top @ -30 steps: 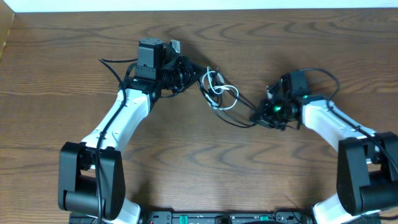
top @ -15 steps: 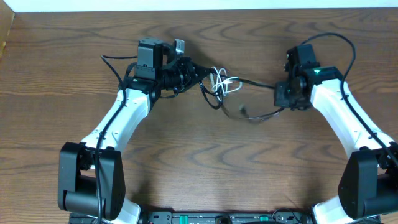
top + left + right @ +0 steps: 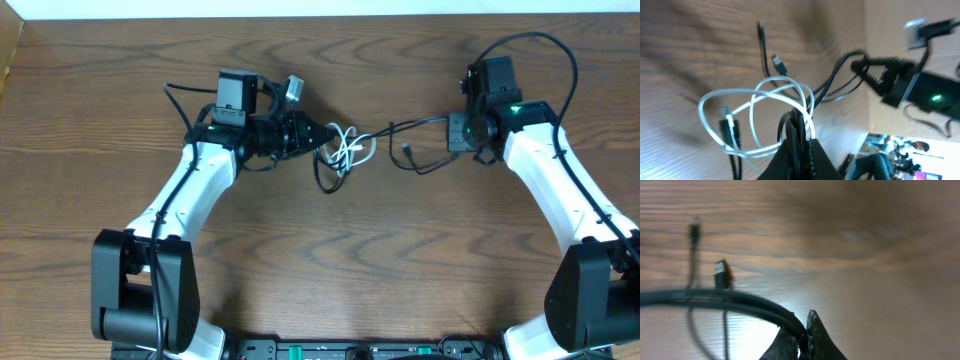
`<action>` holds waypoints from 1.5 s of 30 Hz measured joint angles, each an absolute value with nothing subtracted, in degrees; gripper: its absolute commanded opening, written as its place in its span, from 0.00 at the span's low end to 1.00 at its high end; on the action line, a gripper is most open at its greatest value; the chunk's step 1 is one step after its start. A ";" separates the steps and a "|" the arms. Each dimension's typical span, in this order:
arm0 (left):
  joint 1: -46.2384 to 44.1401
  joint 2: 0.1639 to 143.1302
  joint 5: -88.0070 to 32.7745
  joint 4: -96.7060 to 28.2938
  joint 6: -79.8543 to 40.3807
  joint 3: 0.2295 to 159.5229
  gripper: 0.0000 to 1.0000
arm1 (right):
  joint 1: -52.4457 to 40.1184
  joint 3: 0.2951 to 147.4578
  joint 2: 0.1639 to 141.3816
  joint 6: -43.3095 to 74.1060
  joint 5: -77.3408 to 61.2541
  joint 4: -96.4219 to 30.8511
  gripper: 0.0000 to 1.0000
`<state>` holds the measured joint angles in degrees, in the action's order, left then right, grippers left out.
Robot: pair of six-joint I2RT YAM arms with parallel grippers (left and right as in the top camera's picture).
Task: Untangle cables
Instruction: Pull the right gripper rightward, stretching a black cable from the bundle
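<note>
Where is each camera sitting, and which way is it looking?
Overhead: above the table, looking straight down; the left arm and right arm show, with the left gripper and right gripper either side of the tangled white cable.
Left wrist: on the left arm, looking past its own shut gripper over the loops toward the right arm.
Right wrist: on the right arm, looking low across the wood past its own gripper, shut on the black cable.
Shared: both wrist views show the same small plug.

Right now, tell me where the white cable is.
Overhead, just right of centre: the white cable loops just off the left jaws, tangled with the black cable.
</note>
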<state>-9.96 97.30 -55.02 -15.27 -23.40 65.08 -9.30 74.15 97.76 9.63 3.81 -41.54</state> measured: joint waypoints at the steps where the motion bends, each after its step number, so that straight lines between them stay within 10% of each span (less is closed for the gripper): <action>1: -9.72 97.30 -54.89 -16.53 -22.06 65.08 0.08 | -9.21 74.15 97.76 8.56 1.41 -40.29 0.01; 7: -9.89 97.30 -54.50 -20.75 -15.46 65.08 0.08 | -9.17 74.15 97.76 5.15 -9.32 -33.52 0.04; 12: -11.97 97.30 -53.87 -20.47 -11.84 65.08 0.08 | -9.17 74.15 97.76 1.48 -16.73 -30.20 0.59; 24: -13.63 97.30 -50.48 -20.34 -10.22 65.08 0.08 | -10.76 73.23 98.02 2.48 -32.51 -35.55 0.48; 33: -13.63 97.30 -47.40 -20.40 -10.37 65.08 0.07 | -17.17 69.73 98.04 5.85 -38.20 -30.94 0.63; 45: -13.63 97.30 -35.55 -20.36 -10.94 65.08 0.07 | -26.02 68.69 98.06 19.62 -21.98 -25.69 0.61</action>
<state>-13.63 97.30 -35.55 -20.36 -10.94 65.08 -26.02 68.69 98.06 19.62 -21.98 -25.69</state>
